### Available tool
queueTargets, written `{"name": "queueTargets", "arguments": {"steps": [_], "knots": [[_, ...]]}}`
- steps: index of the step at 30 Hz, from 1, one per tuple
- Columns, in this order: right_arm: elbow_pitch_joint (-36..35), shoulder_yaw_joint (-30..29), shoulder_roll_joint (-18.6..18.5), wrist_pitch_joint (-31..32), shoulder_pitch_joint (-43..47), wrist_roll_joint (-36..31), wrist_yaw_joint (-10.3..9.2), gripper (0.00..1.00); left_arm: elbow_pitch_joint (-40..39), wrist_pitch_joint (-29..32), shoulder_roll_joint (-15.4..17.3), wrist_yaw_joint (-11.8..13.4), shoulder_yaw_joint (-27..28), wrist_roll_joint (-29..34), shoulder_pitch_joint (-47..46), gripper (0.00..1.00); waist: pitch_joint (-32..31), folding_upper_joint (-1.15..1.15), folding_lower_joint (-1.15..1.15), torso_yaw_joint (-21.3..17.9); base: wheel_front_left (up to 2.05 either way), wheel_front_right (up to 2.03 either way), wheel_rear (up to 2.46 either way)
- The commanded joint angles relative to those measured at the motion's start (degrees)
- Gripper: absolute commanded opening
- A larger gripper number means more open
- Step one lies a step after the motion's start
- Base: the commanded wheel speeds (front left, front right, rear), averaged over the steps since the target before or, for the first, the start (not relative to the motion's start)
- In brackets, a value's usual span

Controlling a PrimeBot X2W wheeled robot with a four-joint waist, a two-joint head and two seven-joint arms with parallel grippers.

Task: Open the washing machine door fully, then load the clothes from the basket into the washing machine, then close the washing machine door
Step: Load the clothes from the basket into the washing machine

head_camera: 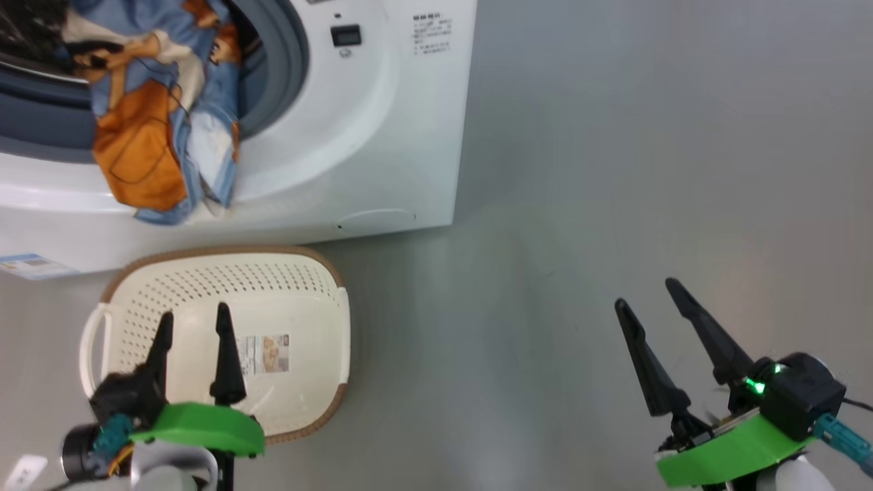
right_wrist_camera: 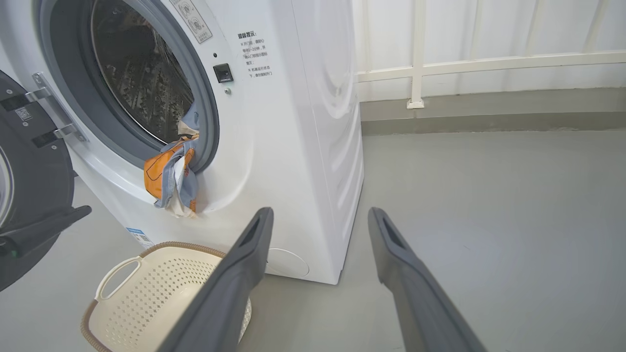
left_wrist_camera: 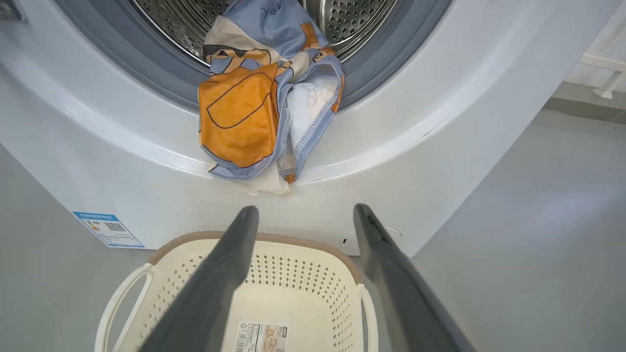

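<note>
The clothes hang half out of the washing machine, draped over its grey seal. The washing machine door is swung wide. The basket sits right below; its label sticker and the blue energy sticker are too small to read. The left gripper is over the basket and the right gripper is off to the side, both spread open, holding nothing.

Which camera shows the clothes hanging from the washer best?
Left wrist view: the clothes hang close and centred over the grey seal. Head view has them in its upper left corner; right wrist view shows them small, side-on.
</note>
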Motion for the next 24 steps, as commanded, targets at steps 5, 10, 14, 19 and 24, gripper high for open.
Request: {"name": "queueTargets", "arguments": {"steps": [5, 10, 14, 19, 24], "knots": [[-2.0, 1.6, -0.6, -0.7, -2.6, 1.2, 0.09, 1.0, 4.5, -0.5, 0.9, -2.1, 3.6, 0.5, -6.5, 1.0, 5.5, 0.0, 0.0, -1.6, 0.0, 0.0, 0.0], [-2.3, 1.8, -0.7, -0.7, -4.6, 1.7, 0.09, 1.0, 9.2, -0.5, 1.5, -3.3, 5.0, 1.3, -13.1, 1.0, 8.9, 0.0, 0.0, -2.3, 0.0, 0.0, 0.0], [-2.5, 2.0, -0.6, -0.7, -6.1, 2.1, 0.09, 1.0, 12.8, -0.5, 2.6, -4.3, 5.6, 1.8, -18.4, 1.0, 11.1, 0.0, 0.0, -3.1, 0.0, 0.0, 0.0], [-2.4, 2.5, -0.4, -0.7, -7.7, 2.5, 0.09, 1.0, 17.1, -0.5, 4.5, -5.0, 6.4, 2.3, -24.5, 1.0, 13.1, 0.0, 0.0, -4.3, 0.0, 0.0, 0.0], [-2.3, 2.9, 0.0, -0.7, -9.1, 3.0, 0.09, 1.0, 20.6, 0.3, 6.4, -4.8, 7.1, 2.3, -29.7, 1.0, 15.0, 0.0, 0.0, -5.7, 0.0, 0.0, 0.0]]}}
